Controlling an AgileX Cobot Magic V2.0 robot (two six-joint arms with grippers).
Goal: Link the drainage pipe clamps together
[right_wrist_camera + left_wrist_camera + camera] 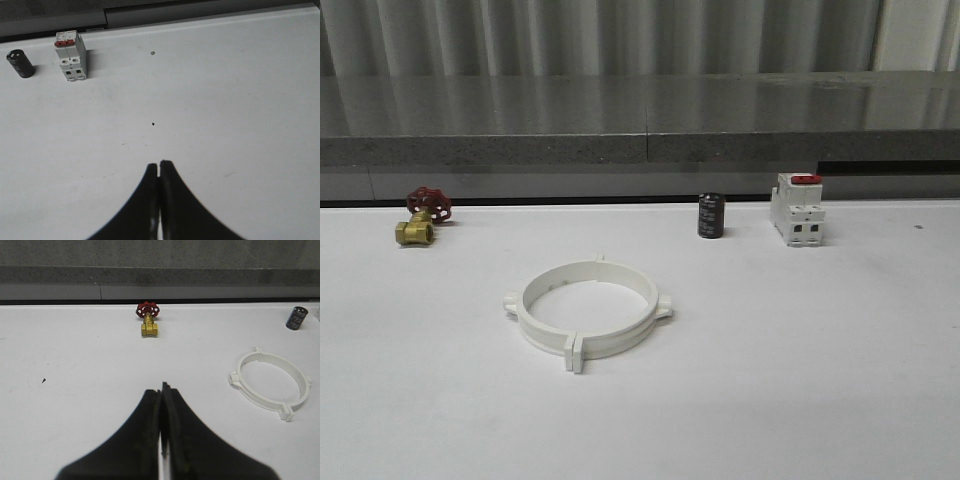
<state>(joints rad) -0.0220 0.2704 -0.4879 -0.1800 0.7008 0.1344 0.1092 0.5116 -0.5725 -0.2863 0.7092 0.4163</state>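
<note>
The two white drainage pipe clamps (pixel 586 309) lie on the white table as one closed ring, their end tabs meeting at the near side and the far side. In the left wrist view the same ring (pixel 270 384) lies well off to one side of my left gripper (pixel 161 388), which is shut with nothing between its black fingers. My right gripper (pixel 159 164) is shut too, empty, over bare table and far from the ring.
A brass valve with a red handwheel (pixel 421 215) sits at the back left. A black cylinder (pixel 711 216) and a white breaker with a red switch (pixel 796 209) stand at the back right. A grey ledge (pixel 640 120) runs behind the table.
</note>
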